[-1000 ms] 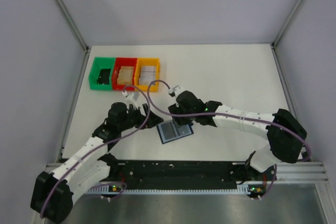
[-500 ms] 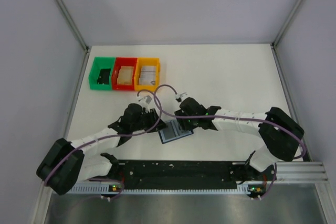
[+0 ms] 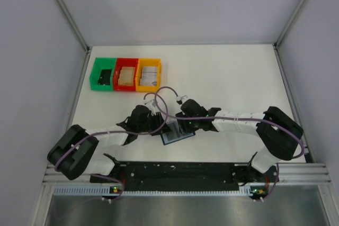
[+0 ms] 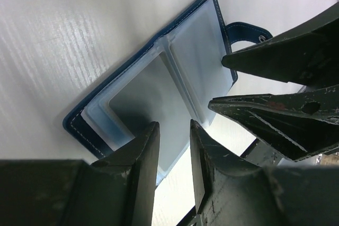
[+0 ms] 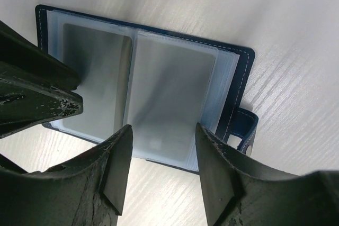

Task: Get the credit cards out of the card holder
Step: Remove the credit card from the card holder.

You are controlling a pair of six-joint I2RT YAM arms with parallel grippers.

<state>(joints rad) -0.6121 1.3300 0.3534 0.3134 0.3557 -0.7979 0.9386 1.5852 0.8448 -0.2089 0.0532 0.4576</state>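
The dark blue card holder point(image 3: 175, 136) lies open on the table between both grippers, its tab point(image 5: 244, 125) at one edge. In the right wrist view the holder point(image 5: 237, 78) shows two clear sleeves, each with a pale grey credit card point(image 5: 169, 91) inside; a second card point(image 5: 98, 59) fills the other panel. My left gripper point(image 4: 174, 125) is narrowly open, its fingertips point(image 4: 151, 130) just over the edge of one panel with a card point(image 4: 140, 91). My right gripper point(image 5: 163, 129) is partly open over the other panel's near edge. Neither holds anything.
Green point(image 3: 102, 76), red point(image 3: 126, 75) and orange point(image 3: 149, 74) bins stand in a row at the back left, with small items inside. The two grippers' fingers are very close to each other over the holder; the right gripper's fingers point(image 4: 275, 56) show in the left wrist view.
The left arm has stretched right and low, bringing its gripper to the holder's left side. The right gripper has dropped closer onto the holder. The holder has shifted only slightly.
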